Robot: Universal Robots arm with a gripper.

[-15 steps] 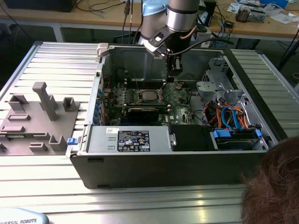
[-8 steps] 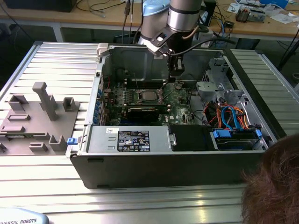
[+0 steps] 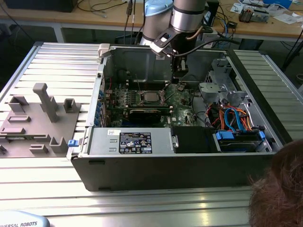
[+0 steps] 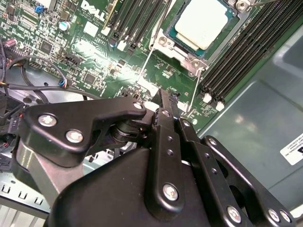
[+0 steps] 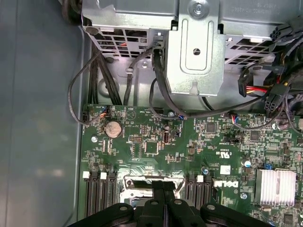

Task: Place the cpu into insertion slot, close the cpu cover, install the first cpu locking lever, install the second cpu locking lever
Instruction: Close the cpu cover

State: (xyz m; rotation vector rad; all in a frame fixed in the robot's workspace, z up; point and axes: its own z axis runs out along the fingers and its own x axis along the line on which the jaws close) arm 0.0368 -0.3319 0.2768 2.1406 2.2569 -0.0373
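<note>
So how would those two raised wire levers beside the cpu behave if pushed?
The levers are long, thin bare wire, so they probably flex springily rather than stay stiff. Their smooth shine suggests a pushing gripper could slip off. Anchored beside the cpu, they should likely swing, not lift free.

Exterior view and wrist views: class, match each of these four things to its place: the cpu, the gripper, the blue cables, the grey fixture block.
Things: 1 cpu; 2 gripper; 3 blue cables; 4 grey fixture block.
Places: A outside the case, exterior view's left; B framed by the cpu cover; C over the green board; D inside the case, exterior view's right.
Pairs: 1-B; 2-C; 3-D; 4-A.
</note>
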